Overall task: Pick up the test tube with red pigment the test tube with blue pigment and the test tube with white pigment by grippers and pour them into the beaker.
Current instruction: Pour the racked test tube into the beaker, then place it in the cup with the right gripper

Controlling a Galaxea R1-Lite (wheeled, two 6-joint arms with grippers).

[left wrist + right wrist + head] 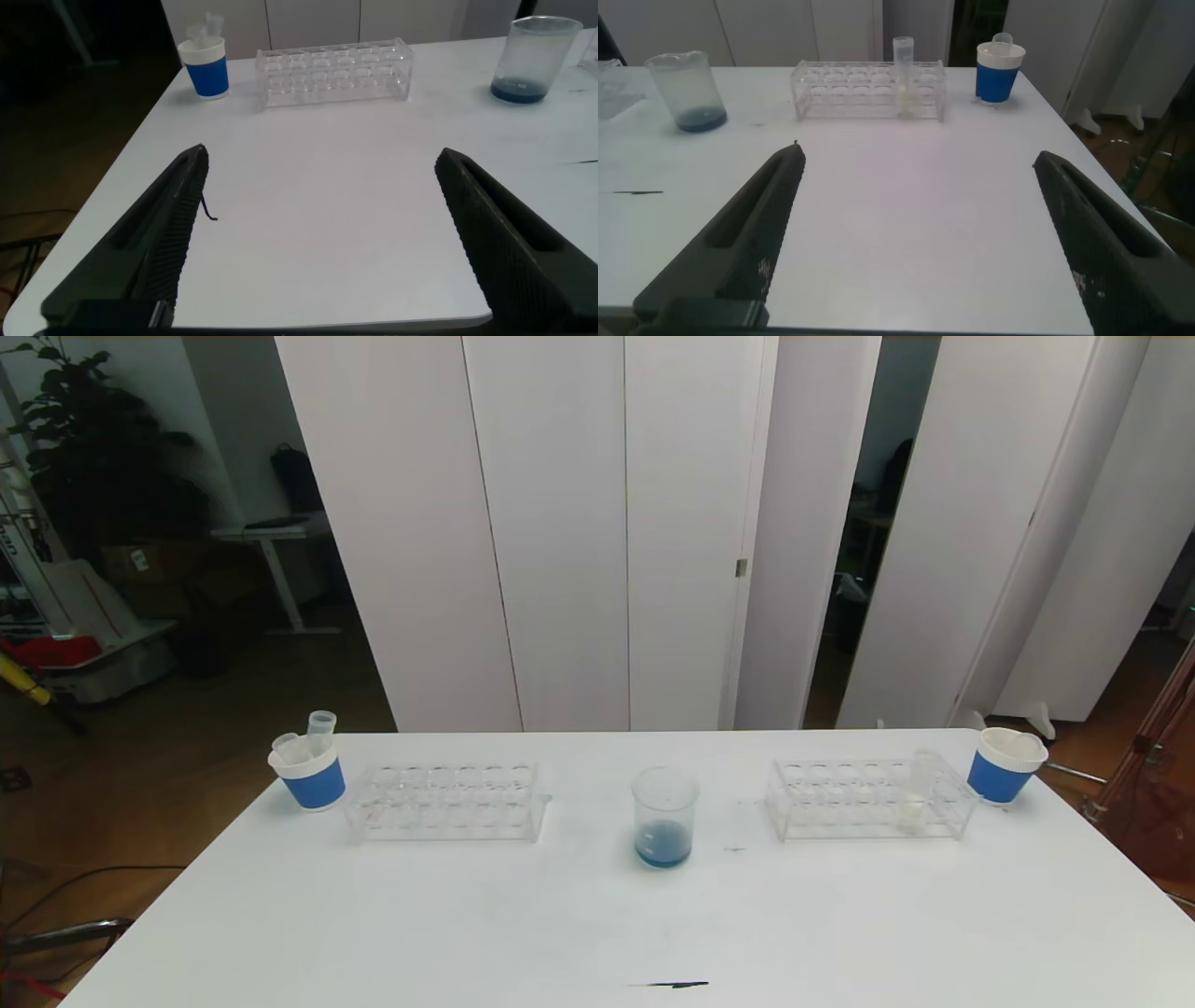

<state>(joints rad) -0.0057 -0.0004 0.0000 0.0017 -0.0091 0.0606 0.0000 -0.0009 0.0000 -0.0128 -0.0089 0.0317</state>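
- Beaker (665, 819) stands upright near the middle of the white desk (597, 933), between two clear racks, and it has a shallow layer of blue liquid at its bottom.
- The test tube with white pigment (903, 77) stands upright in the right rack (870, 798), toward the end of the rack that is close to the right paper cup (1003, 764); the pale liquid sits at its bottom.
- The left rack (446, 802) looks empty of tubes, as far as I can see.
- The left paper cup (307, 771), white with a blue band, stands just beside the far left end of the left rack and holds some clear empty tubes.
- The left claw (322, 243) is wide open, it holds nothing, and it hangs over the near left part of the desk.
- The right claw (920, 243) is also wide open with nothing in it, over the near right part of the desk.
- A thin dark mark (674, 984) lies on the desk close to the near edge.
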